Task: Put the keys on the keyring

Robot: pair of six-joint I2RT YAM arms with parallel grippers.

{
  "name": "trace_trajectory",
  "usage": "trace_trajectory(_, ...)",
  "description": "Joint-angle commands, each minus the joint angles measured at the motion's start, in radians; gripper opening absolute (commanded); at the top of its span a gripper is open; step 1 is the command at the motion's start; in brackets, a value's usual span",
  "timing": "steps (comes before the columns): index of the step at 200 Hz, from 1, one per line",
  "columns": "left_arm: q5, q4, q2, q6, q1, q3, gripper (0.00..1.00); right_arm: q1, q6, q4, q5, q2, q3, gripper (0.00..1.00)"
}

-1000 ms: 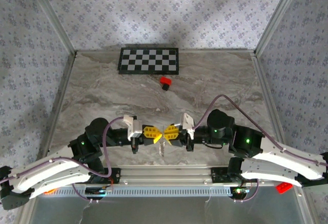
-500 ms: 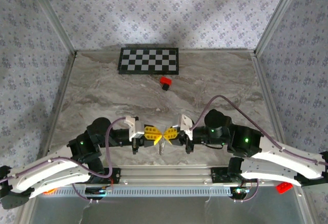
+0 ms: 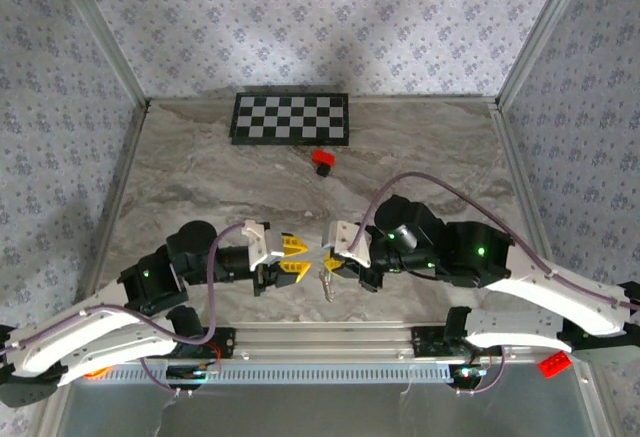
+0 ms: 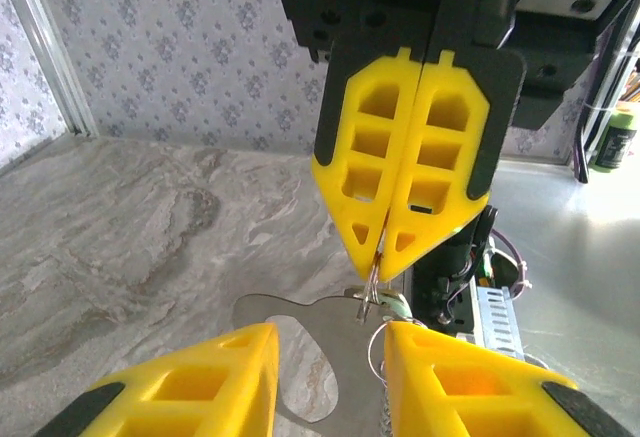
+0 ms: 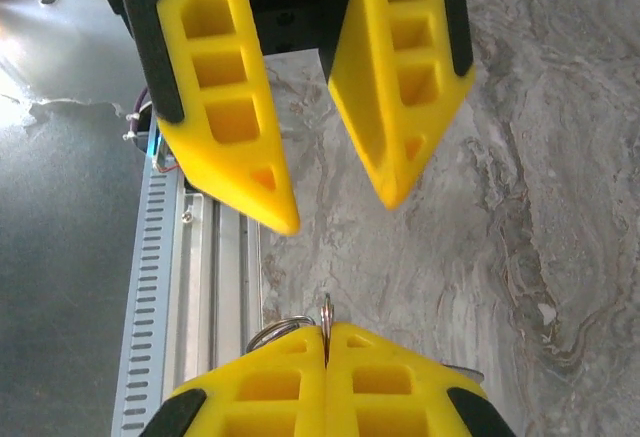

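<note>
Looking down from above, we see a grey marbled table (image 3: 200,177) with two robot arms reaching in from the bottom edge, their yellow-fingered grippers facing each other at lower centre.

The left gripper (image 3: 300,257) has its jaws parted, with a clear gap between the two yellow fingers, and it holds nothing.

Just to its right, the right gripper (image 3: 331,262) has its jaws pressed together. From its own wrist camera, at the bottom of the frame, we see a thin edge of metal pinched in the seam between the fingers. A curved wire loop of the keyring (image 5: 278,329) pokes out just left of that seam.

From the left wrist camera, the closed yellow fingers hang at upper centre with the metal strip caught at their tip. Directly below hangs the key (image 4: 310,347), a flat silver shape with a pale mint-green head at its right. It hangs beyond the tips of the left gripper's parted fingers at the bottom of the frame. We cannot tell whether it touches either finger.

From above, the key shows as a small silvery sliver dangling below the right gripper, above the table's near edge.

Toward the top of the table lies a black-and-white checkerboard (image 3: 291,118), with a small red block (image 3: 322,160) just below its lower right corner.
</note>
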Motion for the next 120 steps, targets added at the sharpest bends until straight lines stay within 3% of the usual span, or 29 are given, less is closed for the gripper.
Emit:
trace_trajectory(1,0.013,0.014,0.018,-0.001,-0.002,0.023,0.34,-0.006,-0.036,-0.072,0.016,0.022,0.059,0.0)
trace_trajectory(50,0.026,0.051,0.051,-0.012,-0.002,0.011,0.35,-0.016,-0.028,-0.045,-0.003,0.039,0.064,0.0)
trace_trajectory(120,0.02,0.067,0.072,-0.001,-0.002,0.003,0.25,-0.018,-0.018,0.001,-0.041,0.047,0.041,0.0)
